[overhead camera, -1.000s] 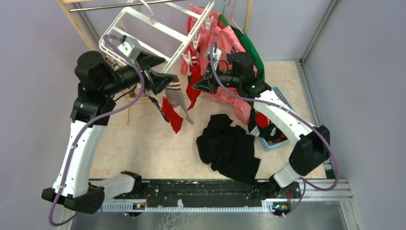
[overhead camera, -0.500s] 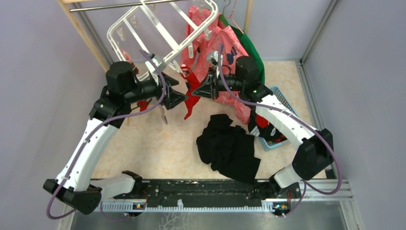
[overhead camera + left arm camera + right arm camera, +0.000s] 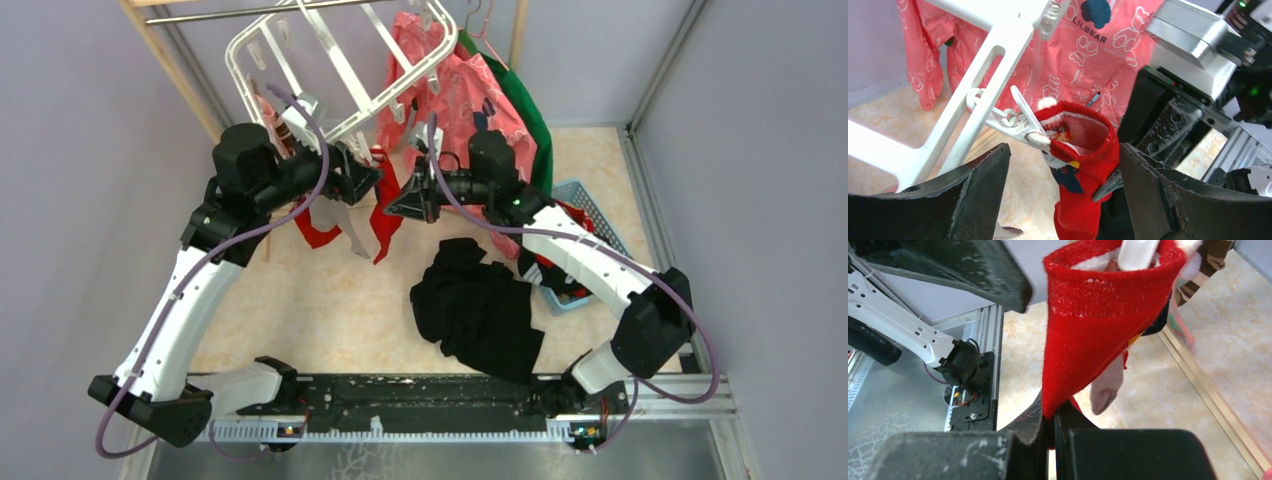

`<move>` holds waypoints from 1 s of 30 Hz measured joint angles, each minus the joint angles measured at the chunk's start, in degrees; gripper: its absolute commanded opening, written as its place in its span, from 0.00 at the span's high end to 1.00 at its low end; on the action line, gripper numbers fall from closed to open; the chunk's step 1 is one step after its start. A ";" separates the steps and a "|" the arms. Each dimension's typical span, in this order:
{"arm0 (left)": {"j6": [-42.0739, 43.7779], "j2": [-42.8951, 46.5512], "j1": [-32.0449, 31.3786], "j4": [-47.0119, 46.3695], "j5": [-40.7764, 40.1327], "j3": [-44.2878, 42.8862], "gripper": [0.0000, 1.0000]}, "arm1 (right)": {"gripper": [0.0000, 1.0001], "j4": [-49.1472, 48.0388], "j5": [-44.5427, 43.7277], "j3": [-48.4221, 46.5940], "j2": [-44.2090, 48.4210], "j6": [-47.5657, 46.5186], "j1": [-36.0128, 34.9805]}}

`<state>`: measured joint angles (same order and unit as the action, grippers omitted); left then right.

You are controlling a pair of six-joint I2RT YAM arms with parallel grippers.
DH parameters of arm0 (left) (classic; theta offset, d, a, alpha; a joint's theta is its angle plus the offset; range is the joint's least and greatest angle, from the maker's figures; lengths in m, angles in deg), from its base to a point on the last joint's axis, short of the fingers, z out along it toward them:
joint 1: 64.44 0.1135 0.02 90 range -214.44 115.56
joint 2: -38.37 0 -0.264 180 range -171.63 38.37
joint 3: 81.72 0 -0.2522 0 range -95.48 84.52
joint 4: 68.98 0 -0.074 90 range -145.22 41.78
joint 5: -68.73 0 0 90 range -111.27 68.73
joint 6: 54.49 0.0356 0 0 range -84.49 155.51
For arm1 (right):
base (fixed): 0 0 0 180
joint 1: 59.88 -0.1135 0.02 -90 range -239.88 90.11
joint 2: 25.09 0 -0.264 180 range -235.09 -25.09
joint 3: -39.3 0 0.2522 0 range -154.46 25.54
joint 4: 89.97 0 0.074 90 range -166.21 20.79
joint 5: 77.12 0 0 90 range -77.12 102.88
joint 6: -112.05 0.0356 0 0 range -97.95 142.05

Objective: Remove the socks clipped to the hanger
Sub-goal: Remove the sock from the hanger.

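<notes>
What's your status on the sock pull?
Left gripper open, straddling the red sock. Right gripper shut on its lower part. Sock not yet off the hanger clip. Pink shirt behind, not blocking.

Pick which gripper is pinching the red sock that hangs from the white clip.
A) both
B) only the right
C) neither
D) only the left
B: in the right wrist view the right gripper is closed on the lower edge of the red sock, while the left gripper is open, its fingers wide apart on either side of the sock.
</notes>
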<state>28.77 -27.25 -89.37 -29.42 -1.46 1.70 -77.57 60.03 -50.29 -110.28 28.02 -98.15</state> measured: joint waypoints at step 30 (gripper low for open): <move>-9.66 -2.32 4.44 -4.59 -7.50 1.31 0.34 | 1.00 0.02 -3.72 -1.11 -1.79 1.73 -4.07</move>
<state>19.10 -29.57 -84.93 -34.01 -8.95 3.01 -77.55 56.32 -51.41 -112.07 29.75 -102.21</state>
